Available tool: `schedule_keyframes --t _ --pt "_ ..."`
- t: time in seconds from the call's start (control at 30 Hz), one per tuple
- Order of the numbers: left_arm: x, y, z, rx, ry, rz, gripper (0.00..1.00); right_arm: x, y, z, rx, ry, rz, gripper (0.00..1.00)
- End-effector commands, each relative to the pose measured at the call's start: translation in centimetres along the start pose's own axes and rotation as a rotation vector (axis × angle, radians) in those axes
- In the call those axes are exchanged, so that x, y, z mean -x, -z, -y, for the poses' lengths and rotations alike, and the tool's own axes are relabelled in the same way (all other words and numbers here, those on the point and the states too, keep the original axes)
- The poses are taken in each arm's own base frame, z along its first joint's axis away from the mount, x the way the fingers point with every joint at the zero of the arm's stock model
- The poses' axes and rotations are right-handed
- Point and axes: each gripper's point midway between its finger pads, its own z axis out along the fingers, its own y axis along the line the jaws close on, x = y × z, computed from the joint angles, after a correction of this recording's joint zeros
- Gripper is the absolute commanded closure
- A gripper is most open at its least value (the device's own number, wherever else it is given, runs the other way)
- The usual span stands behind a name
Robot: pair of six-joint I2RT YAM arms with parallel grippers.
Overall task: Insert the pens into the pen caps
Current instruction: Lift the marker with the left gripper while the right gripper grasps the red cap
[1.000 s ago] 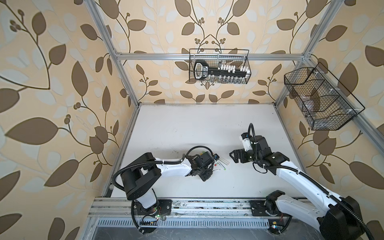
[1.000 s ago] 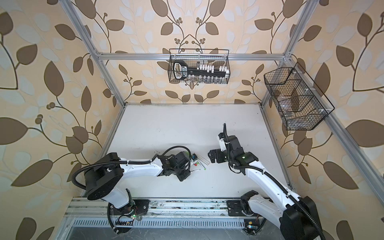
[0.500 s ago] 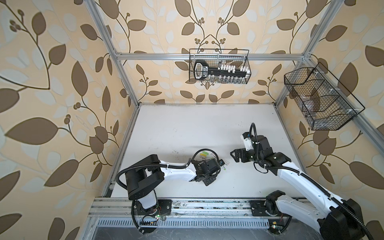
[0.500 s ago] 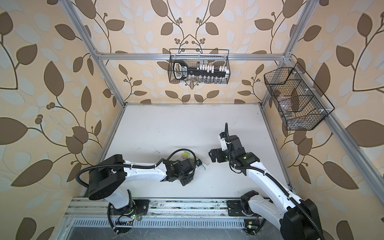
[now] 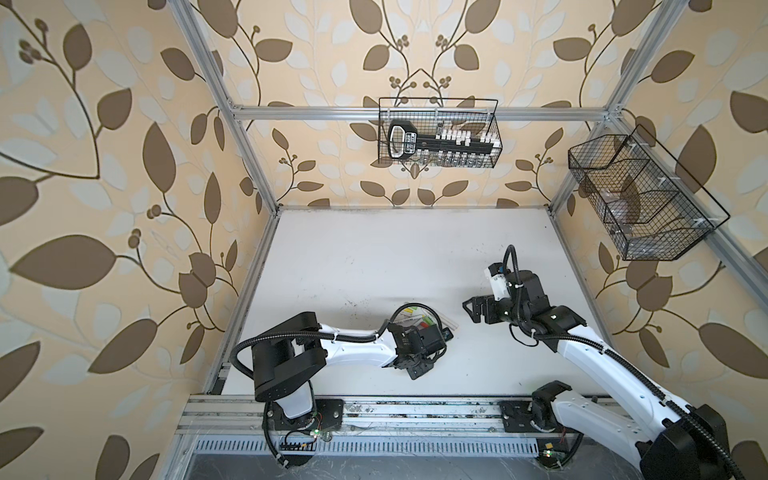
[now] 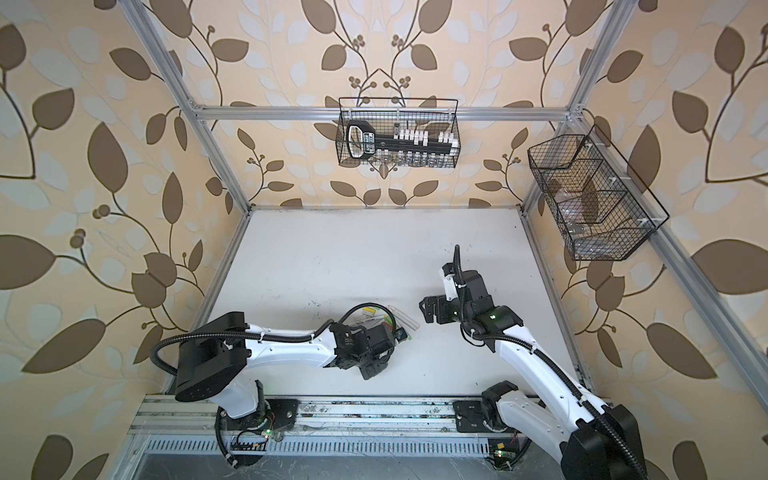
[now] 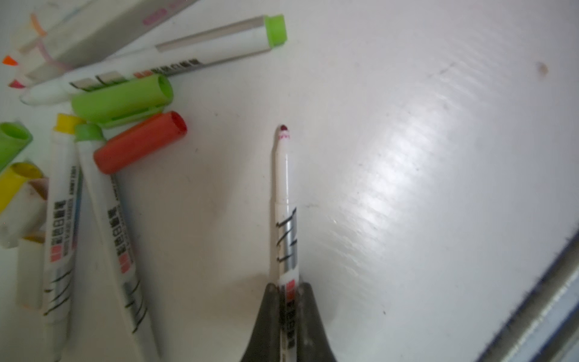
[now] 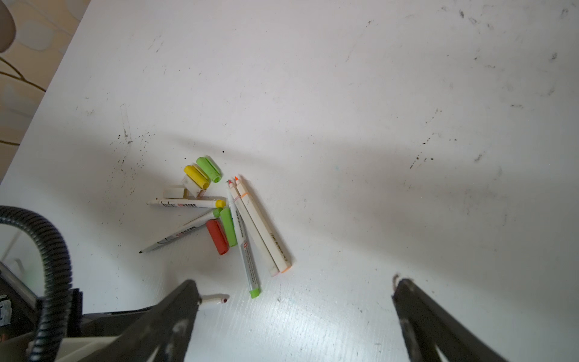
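On the white table (image 5: 374, 257), your right gripper (image 8: 296, 282) hangs near the loose pens (image 8: 247, 247), jaws spread wide and empty, probably free to fetch a cap. Your left gripper (image 7: 289, 286) is clamped on the rear barrel of a red-tipped marker (image 7: 283, 175), which leaves the nib end exposed. The red cap (image 7: 141, 142) lies nearby, its mouth open.

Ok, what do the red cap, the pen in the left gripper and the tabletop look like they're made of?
Red cap: probably matte plastic, an evenly coloured hollow tube. Pen in the left gripper: smooth white plastic with print and a silvery band; the tip looks like felt. Tabletop: white, semi-gloss, faint ribbing in the glare, possibly corrugated plastic board.
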Motion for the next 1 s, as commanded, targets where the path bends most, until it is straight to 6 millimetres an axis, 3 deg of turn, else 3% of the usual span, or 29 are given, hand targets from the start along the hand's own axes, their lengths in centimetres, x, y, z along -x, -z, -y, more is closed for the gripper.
schedule_keyframes --t 0.0,0.17,0.27,0.37,0.43,0.53,0.73,0.97 --pt "0.9 3.4 -1.5 -0.053 0.13 0.048 1.0 -0.3 -0.1 -0.8 0.032 0.037 -0.006 0.01" --pt "1.9 7.3 -4.7 -0.142 0.352 0.215 1.0 -0.7 -0.6 -2.2 0.074 0.082 -0.025 0.02" --pt "1.9 9.6 -7.0 -0.124 0.462 0.298 1.0 -1.8 -1.5 -4.0 0.125 0.128 -0.066 0.05" --pt "1.2 11.8 -9.3 -0.101 0.576 0.36 1.0 -2.9 -2.7 -6.2 0.173 0.183 -0.113 0.14" --pt "0.4 13.2 -10.4 -0.075 0.626 0.379 1.0 -3.8 -3.9 -7.4 0.194 0.213 -0.155 0.27" --pt "-0.7 14.6 -11.1 -0.039 0.649 0.39 1.0 -4.7 -5.5 -9.1 0.225 0.247 -0.192 0.38" --pt "-2.4 15.4 -11.2 -0.01 0.683 0.372 1.0 -5.6 -8.3 -11.0 0.23 0.309 -0.264 0.48" --pt "-3.1 17.4 -10.6 -0.029 0.683 0.416 1.0 -6.0 -10.5 -12.1 0.212 0.359 -0.318 0.5"
